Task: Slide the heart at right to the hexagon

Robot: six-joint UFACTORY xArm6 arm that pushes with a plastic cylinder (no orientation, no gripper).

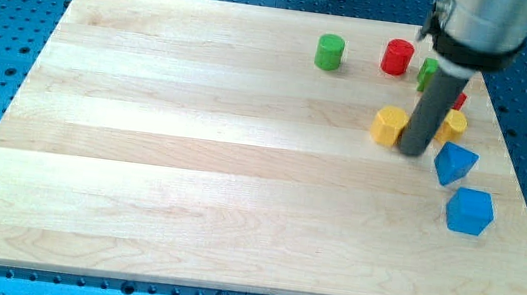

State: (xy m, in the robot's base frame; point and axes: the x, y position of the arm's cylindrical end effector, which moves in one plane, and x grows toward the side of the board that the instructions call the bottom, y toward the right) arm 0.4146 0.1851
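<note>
A yellow hexagon (388, 126) lies on the wooden board (192, 159) at the upper right. A yellow block (455, 126), probably the heart, sits to its right, partly hidden by my rod. My tip (412, 152) rests on the board between the two, close against the hexagon's right side and just left of the yellow heart. The rod rises up and to the right, toward the view's top.
A blue triangle-like block (454, 163) and a blue cube (468, 211) lie below the heart. A green cylinder (329, 52) and a red cylinder (396, 57) sit near the top edge. A green block (426, 75) and a red block (461, 100) are partly hidden behind the rod.
</note>
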